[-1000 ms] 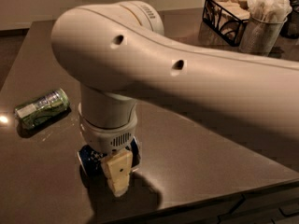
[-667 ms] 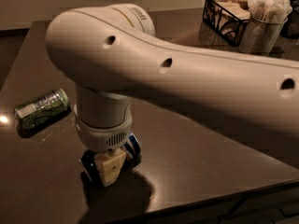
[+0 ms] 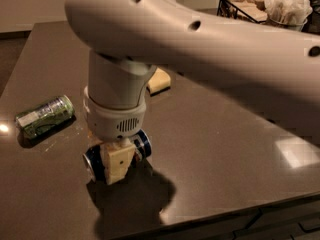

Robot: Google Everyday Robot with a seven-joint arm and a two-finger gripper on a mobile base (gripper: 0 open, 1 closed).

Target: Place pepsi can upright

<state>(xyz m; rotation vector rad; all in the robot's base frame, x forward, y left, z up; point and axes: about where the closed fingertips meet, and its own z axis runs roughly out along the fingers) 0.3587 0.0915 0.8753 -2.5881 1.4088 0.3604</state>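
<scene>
The pepsi can (image 3: 143,143) is dark blue and lies on its side, its silver end (image 3: 90,164) facing front left. My gripper (image 3: 118,165) hangs straight down from the big white arm (image 3: 200,44) and is shut on the pepsi can across its middle. One cream finger (image 3: 119,159) covers the can's front; the other finger is hidden behind it. The can is at or just above the dark table (image 3: 215,149), with its shadow right below.
A green and silver can (image 3: 45,116) lies on its side to the left. A yellow flat object (image 3: 159,80) lies behind the arm. A black wire basket (image 3: 242,6) and a holder of napkins (image 3: 287,6) stand at the back right. The table's front edge (image 3: 225,215) is close.
The arm has swung and the gripper with the pepsi can sits slightly higher in view. The yellow object behind the arm has come into sight.
</scene>
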